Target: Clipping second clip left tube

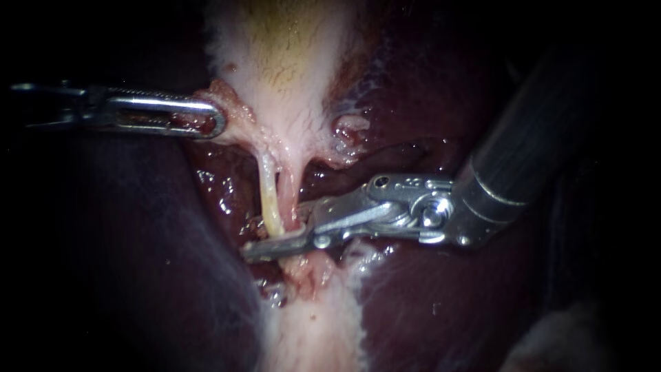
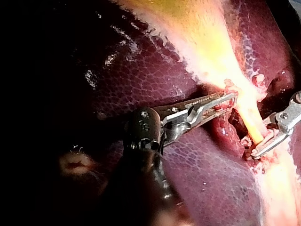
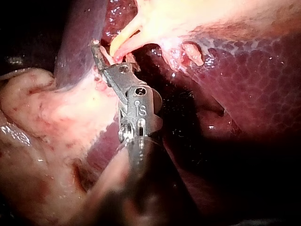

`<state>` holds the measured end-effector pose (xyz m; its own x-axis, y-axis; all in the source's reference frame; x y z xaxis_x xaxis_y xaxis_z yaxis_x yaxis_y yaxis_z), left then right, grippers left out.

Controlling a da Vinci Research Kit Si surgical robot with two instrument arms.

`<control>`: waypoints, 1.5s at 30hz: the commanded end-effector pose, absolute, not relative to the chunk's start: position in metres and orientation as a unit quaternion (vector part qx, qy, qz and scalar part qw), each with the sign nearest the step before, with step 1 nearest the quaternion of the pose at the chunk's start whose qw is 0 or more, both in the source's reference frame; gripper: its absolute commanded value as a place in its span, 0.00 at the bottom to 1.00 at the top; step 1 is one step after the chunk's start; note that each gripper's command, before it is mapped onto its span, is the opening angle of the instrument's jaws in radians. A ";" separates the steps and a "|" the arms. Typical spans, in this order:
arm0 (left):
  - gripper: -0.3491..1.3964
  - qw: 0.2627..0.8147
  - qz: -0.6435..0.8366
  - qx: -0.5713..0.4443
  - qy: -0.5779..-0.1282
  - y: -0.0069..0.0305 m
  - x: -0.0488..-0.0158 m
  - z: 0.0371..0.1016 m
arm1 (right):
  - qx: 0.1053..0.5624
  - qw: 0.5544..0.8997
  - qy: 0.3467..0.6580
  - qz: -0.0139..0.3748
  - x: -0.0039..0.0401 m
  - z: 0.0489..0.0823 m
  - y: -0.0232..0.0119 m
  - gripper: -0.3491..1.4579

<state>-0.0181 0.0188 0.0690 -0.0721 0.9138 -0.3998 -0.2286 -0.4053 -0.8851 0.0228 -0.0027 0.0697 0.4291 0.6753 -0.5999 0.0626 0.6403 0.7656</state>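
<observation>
A pale yellow left tube (image 1: 268, 196) runs down from the whitish gallbladder (image 1: 289, 83), with a pinker right tube (image 1: 292, 189) beside it. My right instrument (image 1: 275, 241) comes in from the right. Its long jaws lie across the lower end of the left tube and are still open around it; they hold a whitish clip. My left instrument (image 1: 217, 124) is shut on the gallbladder's ragged edge just above the tubes. In the left wrist view the right instrument (image 2: 257, 149) has its open jaws around the tube (image 2: 251, 122) ahead of my left instrument (image 2: 230, 98). In the right wrist view its tips (image 3: 96, 47) reach the tube (image 3: 123, 43).
Dark red liver (image 1: 441, 303) surrounds the tubes on both sides, wet and glistening. Pale fatty tissue (image 1: 317, 324) continues below the right instrument's jaws. In the right wrist view a pink lumpy mass (image 3: 42, 117) lies beside the shaft.
</observation>
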 end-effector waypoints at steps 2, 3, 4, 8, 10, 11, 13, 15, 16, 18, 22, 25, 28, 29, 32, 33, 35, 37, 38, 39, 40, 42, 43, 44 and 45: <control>0.00 0.436 0.655 -0.523 -0.327 0.0188 -0.0181 0.0690 | 0.373 0.759 0.495 0.202 0.0228 0.0697 -0.0027 0.27; 0.00 0.436 0.655 -0.523 -0.327 0.0188 -0.0181 0.0690 | 0.373 0.759 0.495 0.202 0.0228 0.0697 -0.0027 0.27; 0.00 0.436 0.655 -0.523 -0.327 0.0188 -0.0181 0.0690 | 0.373 0.759 0.495 0.202 0.0228 0.0697 -0.0027 0.27; 0.00 0.436 0.655 -0.523 -0.327 0.0188 -0.0181 0.0689 | 0.373 0.759 0.495 0.202 0.0228 0.0697 -0.0027 0.28; 0.00 0.436 0.655 -0.523 -0.327 0.0188 -0.0181 0.0689 | 0.373 0.759 0.495 0.202 0.0228 0.0697 -0.0027 0.31; 0.00 0.436 0.655 -0.523 -0.327 0.0188 -0.0181 0.0689 | 0.373 0.759 0.495 0.202 0.0229 0.0697 -0.0027 0.33; 0.00 0.436 0.655 -0.523 -0.327 0.0188 -0.0181 0.0689 | 0.373 0.759 0.495 0.202 0.0230 0.0697 -0.0026 0.39; 0.00 0.436 0.655 -0.523 -0.327 0.0188 -0.0181 0.0690 | 0.374 0.759 0.492 0.205 0.0232 0.0697 -0.0026 0.44; 0.00 0.436 0.655 -0.523 -0.327 0.0188 -0.0181 0.0690 | 0.367 0.761 0.495 0.203 0.0233 0.0698 -0.0025 0.45; 0.00 0.436 0.655 -0.523 -0.327 0.0188 -0.0181 0.0690 | 0.340 0.768 0.503 0.204 0.0236 0.0700 -0.0024 0.47; 0.00 0.436 0.655 -0.523 -0.327 0.0188 -0.0181 0.0690 | 0.328 0.772 0.508 0.197 0.0233 0.0702 -0.0021 0.47; 0.00 0.436 0.655 -0.523 -0.327 0.0188 -0.0181 0.0690 | 0.323 0.773 0.511 0.190 0.0229 0.0703 -0.0021 0.47; 0.00 0.436 0.655 -0.523 -0.327 0.0188 -0.0181 0.0690 | 0.321 0.774 0.513 0.185 0.0226 0.0704 -0.0020 0.47; 0.00 0.436 0.655 -0.523 -0.327 0.0188 -0.0181 0.0690 | 0.321 0.774 0.513 0.185 0.0224 0.0704 -0.0020 0.47; 0.00 0.436 0.655 -0.523 -0.327 0.0188 -0.0181 0.0690 | 0.316 0.775 0.516 0.181 0.0219 0.0704 -0.0021 0.47; 0.00 0.436 0.655 -0.523 -0.327 0.0188 -0.0180 0.0691 | 0.316 0.775 0.516 0.181 0.0217 0.0704 -0.0021 0.47; 0.00 0.436 0.655 -0.523 -0.328 0.0188 -0.0180 0.0691 | 0.312 0.777 0.517 0.180 0.0211 0.0704 -0.0020 0.47; 0.00 0.436 0.655 -0.523 -0.328 0.0188 -0.0180 0.0691 | 0.308 0.777 0.519 0.180 0.0202 0.0705 -0.0020 0.47; 0.00 0.436 0.655 -0.523 -0.328 0.0188 -0.0179 0.0691 | 0.308 0.777 0.519 0.180 0.0198 0.0706 -0.0020 0.47; 0.00 0.436 0.655 -0.523 -0.328 0.0188 -0.0179 0.0691 | 0.307 0.778 0.518 0.180 0.0194 0.0706 -0.0019 0.47; 0.00 0.436 0.655 -0.523 -0.328 0.0188 -0.0179 0.0691 | 0.304 0.780 0.516 0.182 0.0188 0.0707 -0.0017 0.47; 0.00 0.436 0.655 -0.523 -0.328 0.0188 -0.0179 0.0691 | 0.302 0.781 0.515 0.183 0.0179 0.0707 -0.0015 0.47; 0.00 0.436 0.655 -0.523 -0.328 0.0189 -0.0179 0.0692 | 0.302 0.782 0.514 0.184 0.0173 0.0707 -0.0013 0.47; 0.00 0.436 0.655 -0.523 -0.328 0.0189 -0.0179 0.0692 | 0.300 0.782 0.514 0.185 0.0168 0.0707 -0.0012 0.47; 0.00 0.436 0.655 -0.523 -0.328 0.0189 -0.0179 0.0692 | 0.299 0.782 0.514 0.187 0.0164 0.0706 -0.0011 0.47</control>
<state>-0.0179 0.0189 0.0692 -0.0741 0.9135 -0.4000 -0.2257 -0.4060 -0.8856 0.0159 -0.0010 0.0705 0.4012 0.5996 -0.6924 0.0110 0.7528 0.6582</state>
